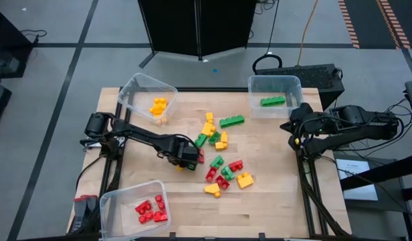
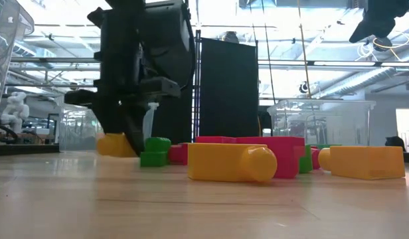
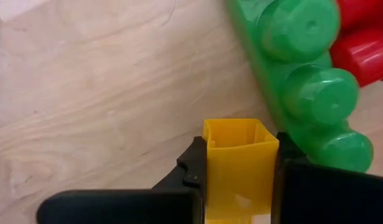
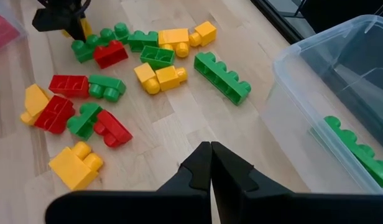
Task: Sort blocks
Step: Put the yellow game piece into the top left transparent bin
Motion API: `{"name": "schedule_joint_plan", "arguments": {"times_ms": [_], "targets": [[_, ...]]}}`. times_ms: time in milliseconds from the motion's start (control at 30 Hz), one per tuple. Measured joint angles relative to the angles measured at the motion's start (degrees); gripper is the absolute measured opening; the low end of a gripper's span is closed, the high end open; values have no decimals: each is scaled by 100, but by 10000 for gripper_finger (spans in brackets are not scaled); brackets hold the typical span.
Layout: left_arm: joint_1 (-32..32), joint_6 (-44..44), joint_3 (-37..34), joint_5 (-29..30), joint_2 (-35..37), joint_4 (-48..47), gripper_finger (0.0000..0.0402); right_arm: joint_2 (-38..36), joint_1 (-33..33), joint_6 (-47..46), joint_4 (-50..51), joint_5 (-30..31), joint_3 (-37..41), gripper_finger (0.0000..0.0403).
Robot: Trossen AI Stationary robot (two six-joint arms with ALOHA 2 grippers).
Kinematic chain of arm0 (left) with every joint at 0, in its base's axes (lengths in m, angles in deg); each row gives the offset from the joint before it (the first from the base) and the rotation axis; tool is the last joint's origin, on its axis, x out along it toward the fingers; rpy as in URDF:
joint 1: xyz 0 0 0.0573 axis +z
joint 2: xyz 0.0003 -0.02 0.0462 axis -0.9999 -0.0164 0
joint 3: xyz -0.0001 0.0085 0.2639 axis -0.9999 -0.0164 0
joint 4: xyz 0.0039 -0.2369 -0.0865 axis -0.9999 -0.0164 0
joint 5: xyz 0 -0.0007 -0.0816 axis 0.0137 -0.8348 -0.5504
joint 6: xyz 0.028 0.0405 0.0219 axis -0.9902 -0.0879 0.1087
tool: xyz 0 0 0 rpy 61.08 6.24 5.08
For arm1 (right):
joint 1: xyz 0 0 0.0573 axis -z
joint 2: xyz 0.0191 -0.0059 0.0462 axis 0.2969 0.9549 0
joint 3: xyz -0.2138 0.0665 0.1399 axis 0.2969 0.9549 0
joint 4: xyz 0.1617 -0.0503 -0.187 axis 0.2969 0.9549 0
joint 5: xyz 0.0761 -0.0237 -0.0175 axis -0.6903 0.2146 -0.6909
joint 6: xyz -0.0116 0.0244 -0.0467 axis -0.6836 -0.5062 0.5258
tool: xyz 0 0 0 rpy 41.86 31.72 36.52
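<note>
The left gripper [image 3: 240,186] is down on the wooden tabletop [image 1: 273,201], clenched on a small yellow plastic studded brick [image 3: 240,158] beside a long green studded brick [image 3: 306,81]. The right gripper [image 4: 211,163] hovers clenched and empty near the clear plastic bin [image 4: 341,74] holding green bricks.

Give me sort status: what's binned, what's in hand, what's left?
Done: yellow blocks in one bin, a green block in another, red blocks in the third. In hand: left end effector shut on a small yellow block at table level. Right end effector waits, shut. Left: the mixed pile mid-table.
</note>
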Motion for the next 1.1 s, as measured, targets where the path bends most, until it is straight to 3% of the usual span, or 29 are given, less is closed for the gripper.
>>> {"name": "schedule_joint_plan", "arguments": {"times_ms": [300,833,1100], "targets": [[121,-335,597,265,12,-456,27,2,-1,-56,36,2,0,6],[848,-1575,1935,1334,23,-2786,27,0,2,-60,33,6,0,6],[1424,-1760,2276,2114,701,-3127,26,-1,1,-60,30,13,0,6]]}}
